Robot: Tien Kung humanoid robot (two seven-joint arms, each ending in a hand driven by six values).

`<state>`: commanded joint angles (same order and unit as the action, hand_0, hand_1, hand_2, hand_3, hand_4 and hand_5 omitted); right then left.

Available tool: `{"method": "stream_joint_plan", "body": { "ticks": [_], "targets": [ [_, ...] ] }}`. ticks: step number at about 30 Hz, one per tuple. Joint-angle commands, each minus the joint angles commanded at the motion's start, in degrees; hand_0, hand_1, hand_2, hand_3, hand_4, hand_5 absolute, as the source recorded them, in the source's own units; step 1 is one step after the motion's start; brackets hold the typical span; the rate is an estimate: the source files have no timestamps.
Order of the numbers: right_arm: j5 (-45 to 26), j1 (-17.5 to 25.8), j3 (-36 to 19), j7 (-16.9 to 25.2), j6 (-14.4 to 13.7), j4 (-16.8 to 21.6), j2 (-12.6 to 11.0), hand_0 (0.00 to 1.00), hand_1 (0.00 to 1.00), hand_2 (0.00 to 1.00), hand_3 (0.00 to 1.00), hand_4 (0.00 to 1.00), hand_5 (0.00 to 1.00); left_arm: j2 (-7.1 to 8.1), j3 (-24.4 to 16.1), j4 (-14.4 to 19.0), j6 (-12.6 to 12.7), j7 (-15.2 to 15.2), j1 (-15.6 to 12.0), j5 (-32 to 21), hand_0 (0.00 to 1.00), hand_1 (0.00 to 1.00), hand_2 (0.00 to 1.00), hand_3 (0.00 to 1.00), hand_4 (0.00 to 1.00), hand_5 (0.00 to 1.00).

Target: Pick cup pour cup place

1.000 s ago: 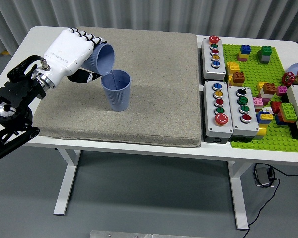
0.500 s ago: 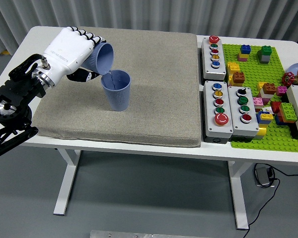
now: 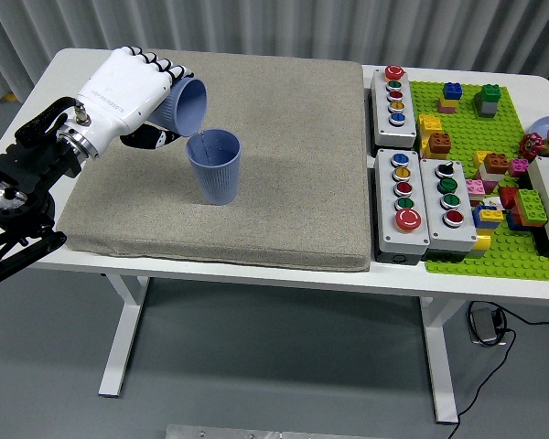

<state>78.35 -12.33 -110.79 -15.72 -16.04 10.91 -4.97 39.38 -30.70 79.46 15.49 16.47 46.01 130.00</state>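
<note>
head view: tipped cup over standing cup

head view is showing the left hand [image 3: 128, 91] coming in from the left side, with its fingers [image 3: 160, 66] wrapping closed around the held cup [image 3: 185, 105]. the hand is holding this blue cup tipped over, so the long axis of the cup is lying nearly flat and a little downward, and its open mouth is facing to the right and down. just below and to the right of that mouth, the standing cup [image 3: 215, 166] is sitting upright on the grey mat [image 3: 284, 165], which is covering the left part of the white table [image 3: 457, 279]. the lip of the held cup is hanging over the left rim of the standing cup, very near to it; i cannot tell if they are touching. i am judging that the pour is in hand or almost finishing, and placing is not yet done. for placing, the held cup is needing to turn upright first, and free mat is lying on all sides of the standing cup. the right hand is not in view. at the right, button boxes [image 3: 410, 197] and a green brick plate [image 3: 494, 210] are lying well apart from the cups.
</note>
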Motion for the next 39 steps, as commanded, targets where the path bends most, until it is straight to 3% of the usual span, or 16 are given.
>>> {"method": "stream_joint_plan", "body": {
  "ticks": [28,33,39],
  "targets": [
    [-0.1,-0.4,0.0,0.1,0.0,0.0,-0.1,0.673,0.598,0.563,0.577,0.002,0.044,-0.04,-0.2,-0.2,1.2,0.0,-0.1,0.0,0.509,0.537,0.566,0.568,0.661,0.074],
    [0.1,-0.4,-0.1,0.1,0.0,-0.1,0.0,0.673,0.598,0.563,0.577,0.002,0.044,-0.83,-5.1,-0.5,2.4,-2.1,-2.5,0.0,0.509,0.533,0.562,0.567,0.669,0.091],
    [0.4,-0.4,-0.4,0.1,0.1,-0.1,0.0,0.674,0.598,0.563,0.577,0.002,0.045,-2.02,-12.7,-2.2,6.5,-4.4,-5.0,-0.3,0.508,0.533,0.561,0.567,0.671,0.093]
  ]
}}
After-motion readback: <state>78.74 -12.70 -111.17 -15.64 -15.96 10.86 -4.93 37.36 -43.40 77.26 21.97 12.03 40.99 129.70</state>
